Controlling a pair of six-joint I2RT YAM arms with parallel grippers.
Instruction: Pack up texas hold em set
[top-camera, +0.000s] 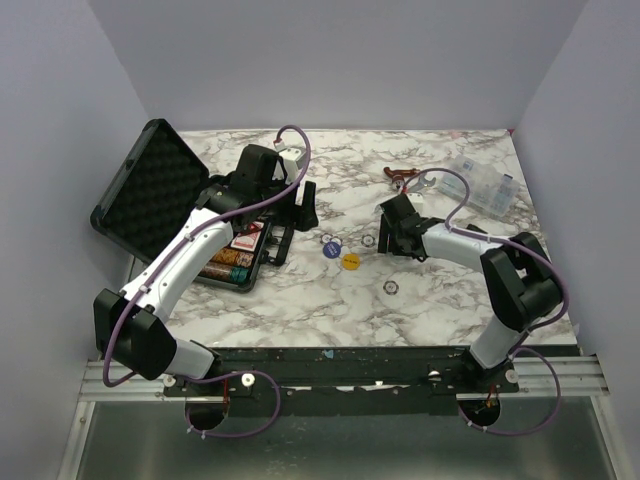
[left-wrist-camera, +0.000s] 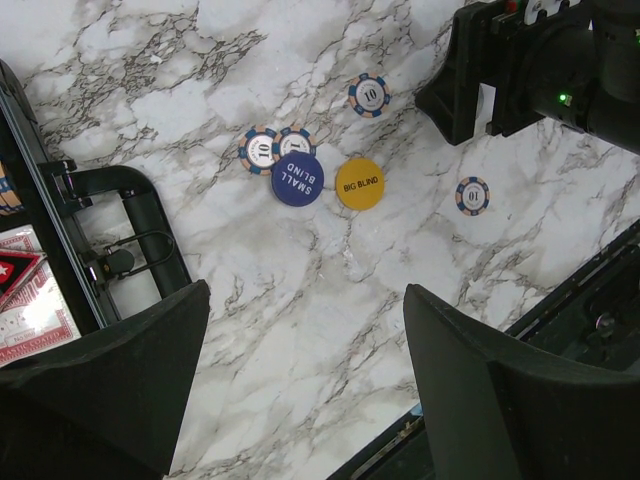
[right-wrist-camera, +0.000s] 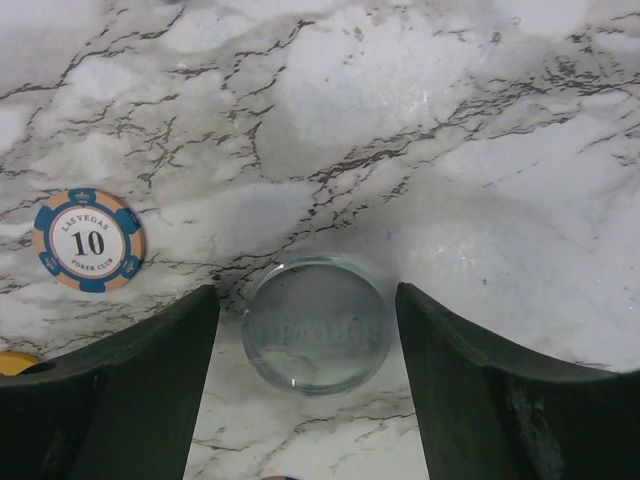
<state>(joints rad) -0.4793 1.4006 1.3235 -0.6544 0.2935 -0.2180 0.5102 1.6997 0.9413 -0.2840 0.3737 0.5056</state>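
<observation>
The black briefcase lies open at the left, with its foam lid (top-camera: 140, 195) tilted back and rows of chips and a red card deck in its base (top-camera: 236, 258). Its edge and handle show in the left wrist view (left-wrist-camera: 130, 225). A blue SMALL BLIND disc (left-wrist-camera: 297, 179), a yellow BIG BLIND disc (left-wrist-camera: 359, 183) and several "10" chips (left-wrist-camera: 260, 150) lie loose on the marble. My left gripper (left-wrist-camera: 305, 370) is open and empty, above bare marble beside the case. My right gripper (right-wrist-camera: 306, 300) is open, low over the table, its fingers either side of a clear round disc (right-wrist-camera: 316, 325). A "10" chip (right-wrist-camera: 88, 240) lies to its left.
A clear plastic compartment box (top-camera: 485, 185) stands at the back right, with a silver wrench (top-camera: 420, 185) and a small reddish object (top-camera: 400, 175) beside it. One chip (top-camera: 391, 288) lies apart, nearer the front. Walls close in three sides.
</observation>
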